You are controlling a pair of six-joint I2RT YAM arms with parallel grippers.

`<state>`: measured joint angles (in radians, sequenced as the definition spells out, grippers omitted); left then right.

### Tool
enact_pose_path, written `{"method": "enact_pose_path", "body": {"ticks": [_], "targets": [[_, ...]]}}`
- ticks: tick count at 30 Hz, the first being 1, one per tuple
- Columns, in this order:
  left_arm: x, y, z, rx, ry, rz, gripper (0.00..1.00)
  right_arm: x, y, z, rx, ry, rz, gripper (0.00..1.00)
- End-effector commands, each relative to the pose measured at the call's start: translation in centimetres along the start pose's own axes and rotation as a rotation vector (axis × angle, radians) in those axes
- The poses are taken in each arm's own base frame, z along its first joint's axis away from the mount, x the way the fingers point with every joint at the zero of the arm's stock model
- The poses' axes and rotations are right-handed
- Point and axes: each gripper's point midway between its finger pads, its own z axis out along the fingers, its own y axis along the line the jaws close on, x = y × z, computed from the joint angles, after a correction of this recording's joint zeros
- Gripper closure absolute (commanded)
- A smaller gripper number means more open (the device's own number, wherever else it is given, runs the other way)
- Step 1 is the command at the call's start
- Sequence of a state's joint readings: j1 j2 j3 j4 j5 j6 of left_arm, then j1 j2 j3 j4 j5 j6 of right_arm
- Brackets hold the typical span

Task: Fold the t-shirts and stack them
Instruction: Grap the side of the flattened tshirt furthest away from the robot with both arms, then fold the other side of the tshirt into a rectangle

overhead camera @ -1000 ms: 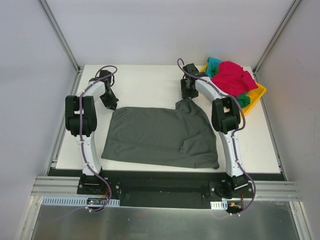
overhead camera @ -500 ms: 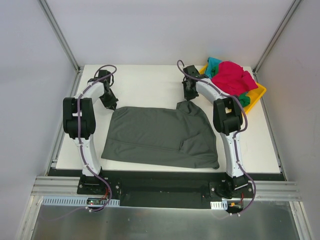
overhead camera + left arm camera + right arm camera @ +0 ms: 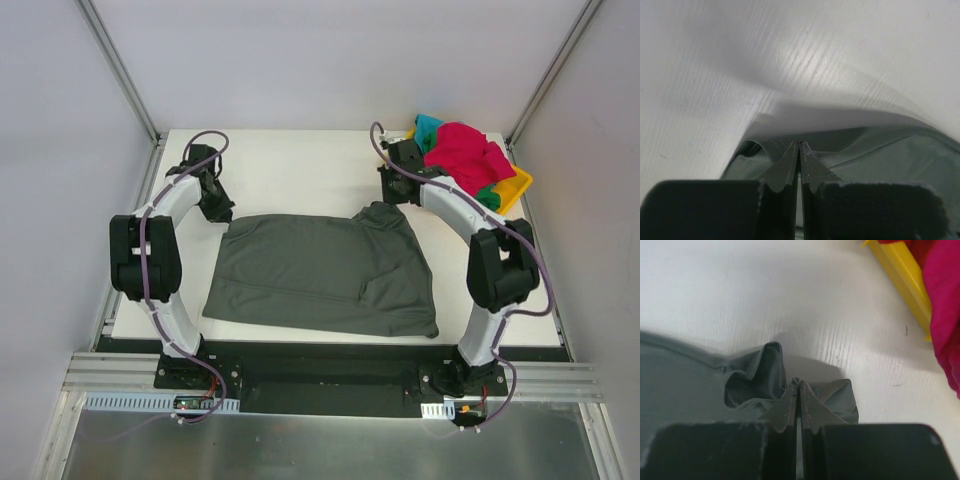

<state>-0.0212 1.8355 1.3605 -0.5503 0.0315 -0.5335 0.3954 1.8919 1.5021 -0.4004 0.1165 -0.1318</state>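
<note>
**Desk:** White table [image 3: 300, 165], grey walls. Where is the olive shirt [image 3: 320, 272]?

**Photographer:** It lies spread flat mid-table, with its near edge toward the arm bases.

**Desk:** And the fingers?

**Photographer:** The left gripper [image 3: 799, 150] is pressed together on the shirt's far left corner, with cloth pinched between the tips. The right gripper [image 3: 796, 390] is clamped just as tight on the puckered far right corner.

**Desk:** The others?

**Photographer:** The magenta shirt [image 3: 462, 152], teal shirt [image 3: 427, 126] and green shirt [image 3: 487, 198] are heaped in the yellow tray [image 3: 520, 185] at the table's far right corner, near the right gripper.
</note>
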Motion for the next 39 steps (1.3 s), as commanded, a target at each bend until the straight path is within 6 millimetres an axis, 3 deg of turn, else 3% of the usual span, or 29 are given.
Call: {"method": "enact_pose_path", "body": {"ticks": [1,10,19,26,31,39], "targets": [[0.7,-0.6,-2.3,0.047,-0.042,0.016,1.0,-0.4,1.7,-4.1,-0.074,-0.096,-0.051,0.99],[3.2,2.8,-3.4,-0.036,-0.082,-0.049,1.0,4.7,1.8,-9.8,-0.026,-0.135,-0.026,0.99],[3.2,4.4,-5.6,-0.069,-0.179,-0.085,1.0,8.6,1.5,-14.8,-0.033,-0.136,-0.015,0.99],[3.9,6.1,-6.5,-0.109,-0.233,-0.132,1.0,11.8,2.5,-16.7,-0.119,-0.11,0.012,0.99],[4.8,6.6,-5.9,-0.119,-0.214,-0.138,1.0,14.3,3.0,-17.7,-0.145,-0.074,0.017,0.99],[6.5,8.0,-4.8,-0.161,-0.179,-0.158,1.0,18.7,3.2,-17.1,-0.076,-0.028,0.125,0.97]]}}
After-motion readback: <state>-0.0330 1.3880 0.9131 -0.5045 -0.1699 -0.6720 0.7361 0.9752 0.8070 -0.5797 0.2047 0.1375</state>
